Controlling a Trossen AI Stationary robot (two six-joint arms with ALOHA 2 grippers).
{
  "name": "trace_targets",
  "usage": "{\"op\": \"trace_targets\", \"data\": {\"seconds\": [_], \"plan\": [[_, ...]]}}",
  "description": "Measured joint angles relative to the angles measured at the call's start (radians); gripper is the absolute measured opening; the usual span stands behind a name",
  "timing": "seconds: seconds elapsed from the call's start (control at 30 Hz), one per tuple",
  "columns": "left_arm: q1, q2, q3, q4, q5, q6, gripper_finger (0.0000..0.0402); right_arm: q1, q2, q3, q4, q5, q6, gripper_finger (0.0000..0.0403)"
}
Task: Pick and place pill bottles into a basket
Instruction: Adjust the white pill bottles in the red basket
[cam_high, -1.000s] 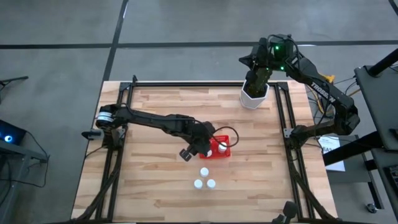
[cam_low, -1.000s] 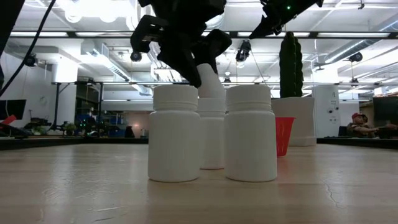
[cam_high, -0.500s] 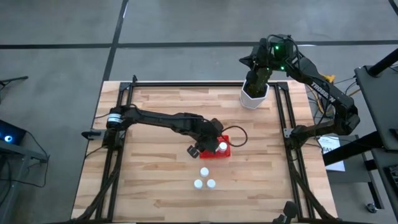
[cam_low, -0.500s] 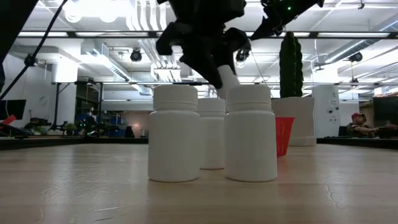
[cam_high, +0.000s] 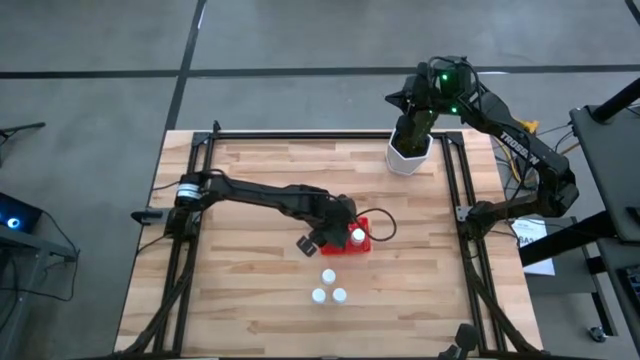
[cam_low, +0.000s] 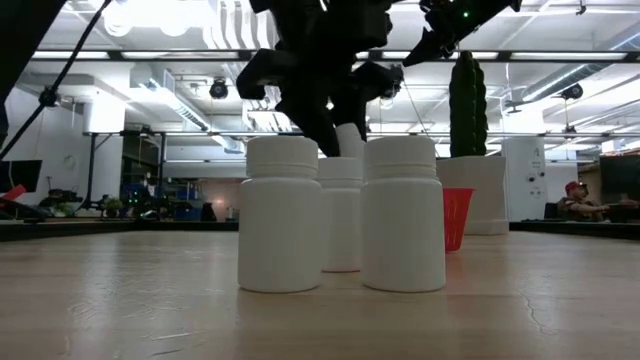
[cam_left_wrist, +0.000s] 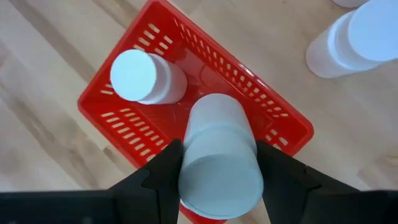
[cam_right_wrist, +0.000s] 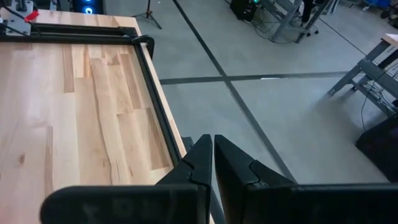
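Moved right since a second ago, now over basket (cam_left_wrist: 127, 118). Left hand (cam_left_wrist: 219, 167) clamping pill bottle (cam_left_wrist: 217, 155) by its sides above it. Light, rigid, slick plastic; mid-body hold safest. Right hand (cam_right_wrist: 213, 155) clenched, parked by far edge.

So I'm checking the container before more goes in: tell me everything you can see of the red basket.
The red basket is a small rectangular tub of glossy plastic, with rows of short slots in its sloping walls and a plain rim. It sits flat on the wooden table, near the middle. One white pill bottle stands upright inside at one end. The left gripper holds a second bottle between its jaws over the basket's other end; whether that one touches the floor is unclear.
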Motion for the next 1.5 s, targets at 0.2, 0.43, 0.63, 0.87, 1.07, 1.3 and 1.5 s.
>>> {"op": "trace_targets", "data": {"seconds": [0.2,0.43,0.63,0.87,1.07,1.3,1.5], "plan": [[-0.004,0.029,-0.001,-0.03,0.0,-0.003,0.0154,0.0,0.0,-0.001,0.001,0.0,0.0,0.0008],[-0.008,0.057,0.0,-0.054,0.0,-0.011,0.0154,0.0,0.0,-0.001,0.001,0.0,0.0,0.0008],[-0.008,0.057,0.0,-0.055,0.0,-0.014,0.0154,0.0,0.0,-0.001,0.001,0.0,0.0,0.0008],[-0.009,0.057,0.0,-0.064,0.006,-0.019,0.0154,0.0,0.0,-0.001,0.001,0.0,0.0,0.0008],[-0.01,0.057,0.0,-0.089,0.008,-0.024,0.0154,0.0,0.0,-0.001,0.001,0.0,0.0,0.0008],[-0.011,0.057,0.0,-0.098,0.008,-0.046,0.0154,0.0,0.0,-0.001,0.001,0.0,0.0,0.0008],[-0.011,0.057,0.0,-0.106,0.009,-0.049,0.0154,0.0,0.0,-0.001,0.001,0.0,0.0,0.0008]]}}
